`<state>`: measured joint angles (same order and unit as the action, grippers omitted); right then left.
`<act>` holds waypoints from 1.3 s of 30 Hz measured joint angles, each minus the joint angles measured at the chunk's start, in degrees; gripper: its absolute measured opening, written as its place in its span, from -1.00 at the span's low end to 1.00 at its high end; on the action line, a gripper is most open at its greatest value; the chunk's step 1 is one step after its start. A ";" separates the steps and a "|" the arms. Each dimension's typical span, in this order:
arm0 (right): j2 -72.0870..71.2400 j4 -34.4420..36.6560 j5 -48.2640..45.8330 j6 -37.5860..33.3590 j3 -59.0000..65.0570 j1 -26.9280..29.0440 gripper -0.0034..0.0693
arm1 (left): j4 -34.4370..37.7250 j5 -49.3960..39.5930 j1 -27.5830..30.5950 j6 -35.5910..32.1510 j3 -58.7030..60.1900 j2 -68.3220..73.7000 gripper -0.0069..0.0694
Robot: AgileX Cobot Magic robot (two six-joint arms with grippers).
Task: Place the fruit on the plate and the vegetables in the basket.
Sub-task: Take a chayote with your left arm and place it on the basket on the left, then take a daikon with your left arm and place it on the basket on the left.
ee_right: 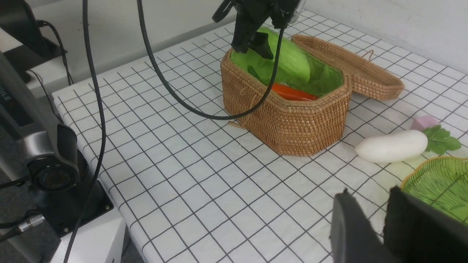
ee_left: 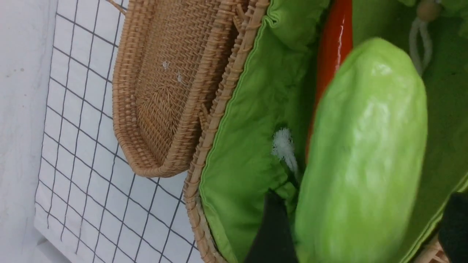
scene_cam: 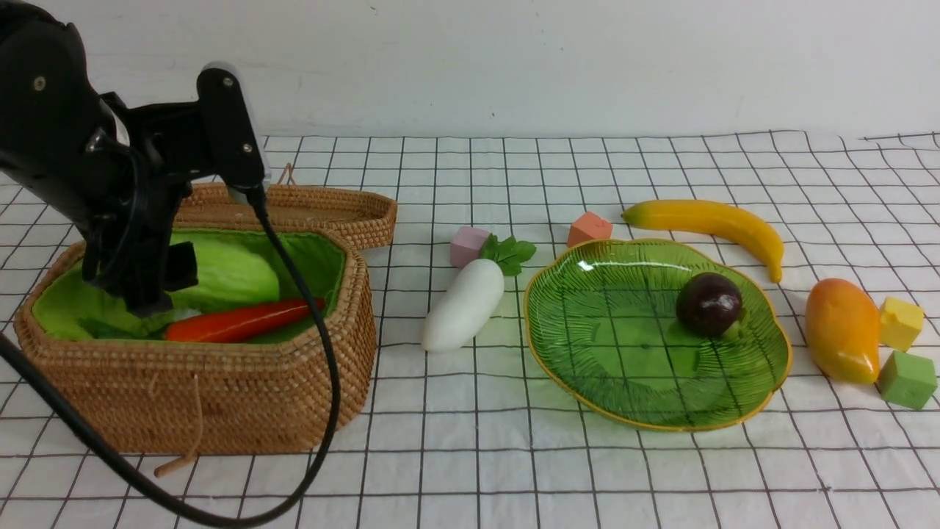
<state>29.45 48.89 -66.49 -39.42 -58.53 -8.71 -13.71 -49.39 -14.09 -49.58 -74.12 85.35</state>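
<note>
The basket (scene_cam: 242, 397) stands at the left and holds the light-green gourd (scene_cam: 228, 275) and the orange-red carrot (scene_cam: 235, 321). My left gripper (scene_cam: 147, 294) is above its opening and open. In the left wrist view (ee_left: 362, 204) the gourd (ee_left: 365, 153) lies between the spread fingers, unclamped. The white radish (scene_cam: 466, 301) lies on the cloth left of the green plate (scene_cam: 587, 367). The mangosteen (scene_cam: 709, 303) sits on the plate. The banana (scene_cam: 712, 220) and mango (scene_cam: 841, 330) lie beside it. My right gripper (ee_right: 365, 199) is partly open and empty near the plate's rim (ee_right: 420, 175).
The shallow woven lid (scene_cam: 323, 209) leans behind the basket. Small cubes lie about: pink (scene_cam: 468, 245) by the radish leaves, orange (scene_cam: 589, 228) behind the plate, yellow (scene_cam: 901, 323) and green (scene_cam: 908, 378) right of the mango. A black cable (scene_cam: 323, 382) hangs in front of the basket.
</note>
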 joint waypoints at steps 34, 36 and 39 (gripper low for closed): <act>0.00 -18.71 -2.75 19.99 0.00 0.00 -0.40 | -3.95 -4.77 -21.43 51.38 -34.97 39.43 0.76; 0.00 -18.71 -2.86 19.99 0.00 0.00 -0.39 | -5.26 -2.83 -21.43 52.14 -35.15 41.05 0.81; 0.00 -18.71 -2.86 19.99 0.00 0.00 -0.39 | -5.88 -1.44 -21.43 52.28 -35.22 42.47 0.80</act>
<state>29.45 30.18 -69.35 -19.43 -58.53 -8.71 -19.59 -50.83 -35.51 2.70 -109.34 127.82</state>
